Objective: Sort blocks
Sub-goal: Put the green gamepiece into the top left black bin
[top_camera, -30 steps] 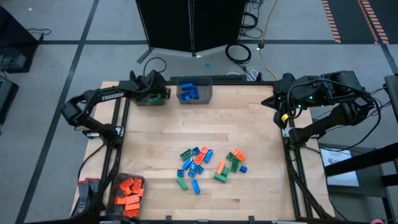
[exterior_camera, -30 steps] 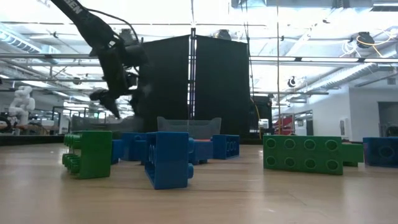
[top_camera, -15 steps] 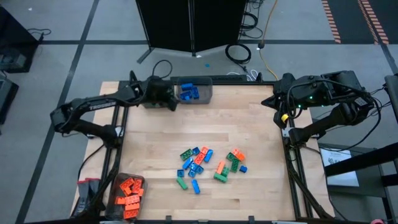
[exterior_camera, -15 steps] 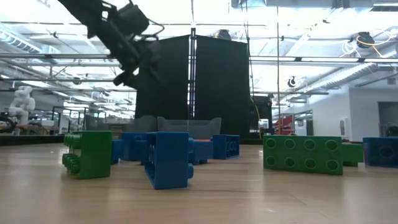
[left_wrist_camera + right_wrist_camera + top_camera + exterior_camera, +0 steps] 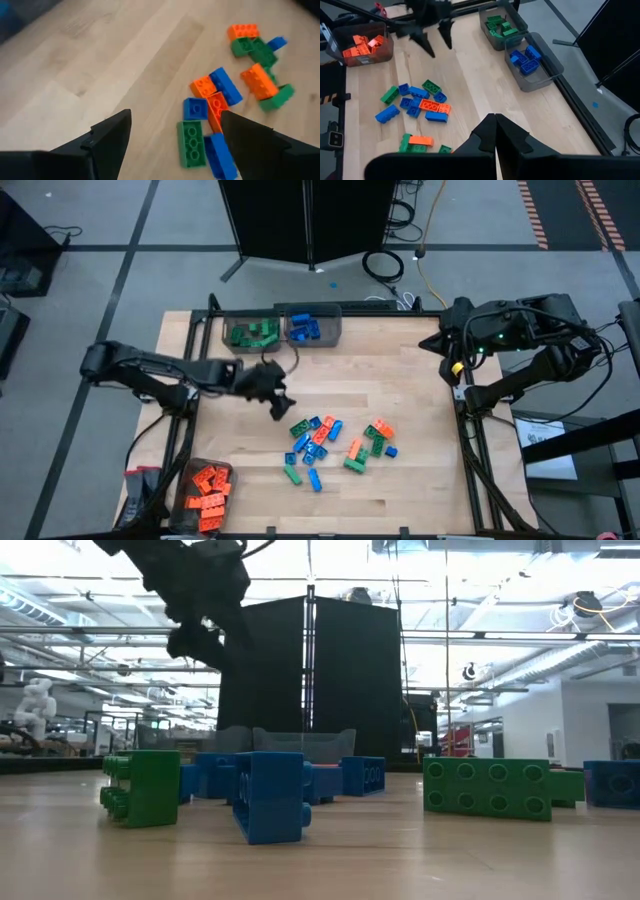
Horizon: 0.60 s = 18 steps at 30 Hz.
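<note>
The blocks (image 5: 335, 446) lie loose in orange, green and blue on the wood near the table's middle; they also show in the left wrist view (image 5: 215, 100) and the right wrist view (image 5: 422, 102). My left gripper (image 5: 278, 402) hangs open above the bare wood just left of the pile, tilted down toward it, with nothing between its fingers (image 5: 176, 115). My right gripper (image 5: 495, 119) is shut and empty, held high at the table's far right edge (image 5: 443, 345).
Three grey bins stand at the table's edges: one with green blocks (image 5: 250, 333) and one with blue blocks (image 5: 313, 327) at the far edge, one with orange blocks (image 5: 207, 490) at the near left corner. Bare wood lies between the pile and the far bins.
My left gripper has swung from above the green bin at the far edge toward the near edge and the right, to the left side of the pile, rolling as it went. It has stayed open and empty. The green bin now shows uncovered.
</note>
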Each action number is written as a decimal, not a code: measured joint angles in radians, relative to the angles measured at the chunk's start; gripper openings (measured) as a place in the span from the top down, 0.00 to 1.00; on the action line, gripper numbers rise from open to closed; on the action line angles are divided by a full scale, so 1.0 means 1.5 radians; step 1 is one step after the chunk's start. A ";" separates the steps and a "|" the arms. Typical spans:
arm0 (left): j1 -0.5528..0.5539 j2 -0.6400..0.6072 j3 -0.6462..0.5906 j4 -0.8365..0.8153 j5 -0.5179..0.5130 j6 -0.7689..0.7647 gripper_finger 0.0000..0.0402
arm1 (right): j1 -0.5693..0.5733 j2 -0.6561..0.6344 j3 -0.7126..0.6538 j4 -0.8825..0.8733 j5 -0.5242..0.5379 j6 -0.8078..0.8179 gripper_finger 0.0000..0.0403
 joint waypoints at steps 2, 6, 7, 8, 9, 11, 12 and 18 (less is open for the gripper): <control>-0.044 0.017 0.000 -0.004 -0.042 -0.017 0.23 | 0.000 0.000 0.000 0.004 0.000 0.004 1.00; -0.107 0.065 0.000 -0.002 -0.105 -0.068 0.23 | 0.000 0.000 0.000 0.006 0.000 0.017 1.00; -0.119 0.078 0.000 -0.003 -0.114 -0.077 0.23 | 0.000 0.000 0.000 0.006 0.000 0.021 1.00; -0.129 0.091 0.000 0.004 -0.122 -0.088 0.23 | 0.000 0.000 0.000 0.006 0.000 0.027 1.00; -0.139 0.103 0.000 0.006 -0.124 -0.095 0.23 | 0.000 0.000 0.000 0.005 0.000 0.032 1.00; -0.158 0.127 0.000 0.008 -0.124 -0.107 0.23 | 0.000 0.000 0.000 0.005 0.000 0.038 1.00; -0.166 0.138 0.000 0.012 -0.124 -0.108 0.23 | 0.000 0.000 0.000 0.005 0.000 0.042 1.00; -0.202 0.198 0.000 0.031 -0.135 -0.125 0.23 | 0.000 0.000 0.000 0.005 0.000 0.058 1.00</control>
